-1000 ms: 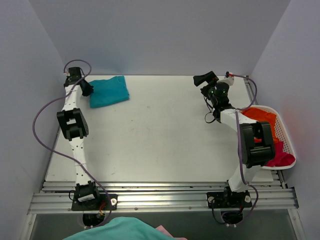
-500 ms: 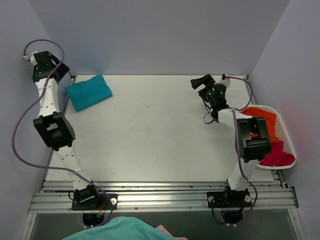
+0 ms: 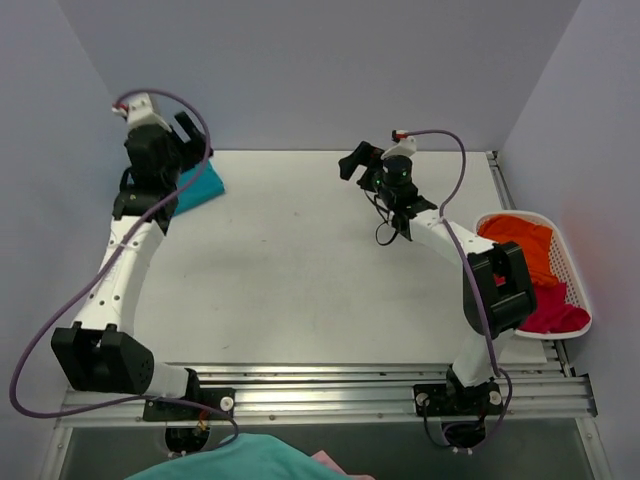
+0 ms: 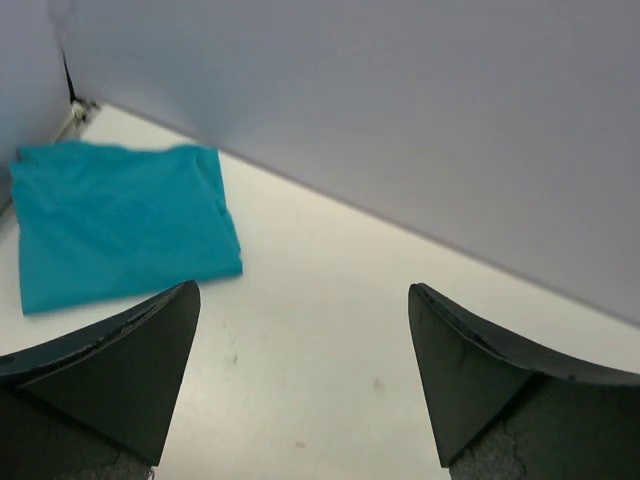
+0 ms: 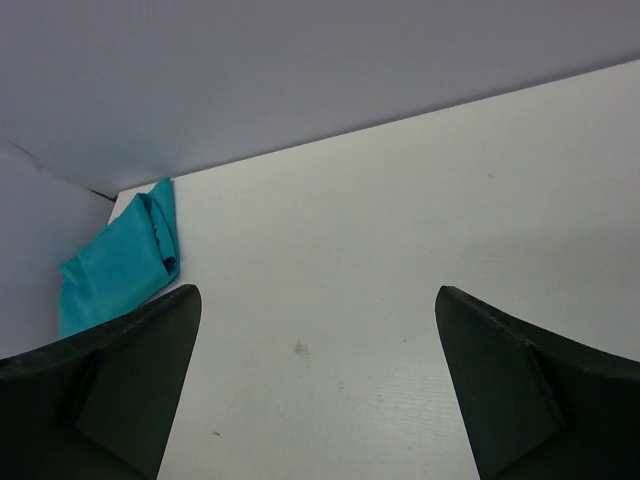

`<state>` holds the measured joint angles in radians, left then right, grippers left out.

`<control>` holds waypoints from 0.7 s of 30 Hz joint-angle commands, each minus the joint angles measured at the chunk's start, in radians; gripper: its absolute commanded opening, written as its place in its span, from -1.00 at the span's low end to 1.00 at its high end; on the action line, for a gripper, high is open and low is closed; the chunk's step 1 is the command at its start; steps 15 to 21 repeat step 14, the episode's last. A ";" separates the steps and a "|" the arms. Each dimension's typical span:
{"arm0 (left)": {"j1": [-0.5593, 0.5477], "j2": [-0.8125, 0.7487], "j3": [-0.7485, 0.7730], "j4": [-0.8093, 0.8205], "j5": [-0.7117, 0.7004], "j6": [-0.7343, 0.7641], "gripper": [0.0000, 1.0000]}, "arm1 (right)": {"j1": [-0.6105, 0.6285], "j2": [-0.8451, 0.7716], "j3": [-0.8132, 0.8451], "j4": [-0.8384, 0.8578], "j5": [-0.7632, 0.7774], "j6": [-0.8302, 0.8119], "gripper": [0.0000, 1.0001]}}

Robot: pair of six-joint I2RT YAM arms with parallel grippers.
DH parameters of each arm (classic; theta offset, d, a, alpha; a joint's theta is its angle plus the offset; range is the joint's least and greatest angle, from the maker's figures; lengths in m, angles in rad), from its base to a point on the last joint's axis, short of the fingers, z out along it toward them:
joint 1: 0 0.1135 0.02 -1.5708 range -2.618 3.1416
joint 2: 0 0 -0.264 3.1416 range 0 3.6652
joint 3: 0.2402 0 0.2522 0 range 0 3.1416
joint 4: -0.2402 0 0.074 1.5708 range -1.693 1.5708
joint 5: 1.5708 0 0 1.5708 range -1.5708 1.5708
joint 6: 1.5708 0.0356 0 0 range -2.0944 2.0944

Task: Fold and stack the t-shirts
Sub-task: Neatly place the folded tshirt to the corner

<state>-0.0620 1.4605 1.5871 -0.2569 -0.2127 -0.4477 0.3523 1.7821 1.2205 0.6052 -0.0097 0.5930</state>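
Observation:
The folded teal t-shirt (image 3: 200, 186) lies at the table's far left corner, partly hidden by my left arm; it also shows in the left wrist view (image 4: 120, 220) and the right wrist view (image 5: 125, 255). My left gripper (image 3: 184, 133) is open and empty, raised high above the teal shirt. My right gripper (image 3: 358, 161) is open and empty, raised over the far middle of the table. The orange t-shirt (image 3: 525, 240) and the magenta-red t-shirt (image 3: 556, 312) lie crumpled in the white basket (image 3: 577, 275) at the right edge.
Grey walls close in the table at the back and both sides. The right arm's cable (image 3: 450, 165) loops over the far right of the table. Teal cloth (image 3: 240, 462) shows at the bottom edge, below the rail.
The left arm swung from the far left wall back toward the table, now over the teal shirt. The right gripper moved left toward the far middle.

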 commanded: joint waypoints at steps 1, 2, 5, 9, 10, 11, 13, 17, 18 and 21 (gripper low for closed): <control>-0.064 -0.070 -0.246 0.132 -0.002 0.030 0.88 | 0.039 -0.090 0.028 -0.021 0.079 -0.133 1.00; -0.100 -0.084 -0.294 0.158 0.012 0.040 0.88 | 0.053 -0.099 0.034 -0.025 0.089 -0.151 1.00; -0.175 -0.104 -0.400 0.202 -0.001 0.046 0.88 | 0.097 -0.108 0.057 -0.067 0.123 -0.206 1.00; -0.284 -0.077 -0.365 0.121 -0.123 0.070 0.88 | 0.157 -0.124 0.068 -0.088 0.157 -0.229 1.00; -0.309 -0.071 -0.346 0.105 -0.143 0.081 0.88 | 0.166 -0.128 0.068 -0.096 0.171 -0.237 1.00; -0.330 -0.071 -0.337 0.099 -0.157 0.092 0.88 | 0.180 -0.138 0.068 -0.099 0.198 -0.248 1.00; -0.377 -0.066 -0.329 0.119 -0.187 0.106 0.88 | 0.224 -0.145 0.080 -0.128 0.276 -0.275 1.00; -0.383 -0.065 -0.341 0.154 -0.185 0.106 0.88 | 0.237 -0.151 0.085 -0.145 0.312 -0.286 1.00; -0.383 -0.065 -0.341 0.154 -0.185 0.106 0.88 | 0.237 -0.151 0.085 -0.145 0.312 -0.286 1.00; -0.383 -0.065 -0.341 0.154 -0.185 0.106 0.88 | 0.237 -0.151 0.085 -0.145 0.312 -0.286 1.00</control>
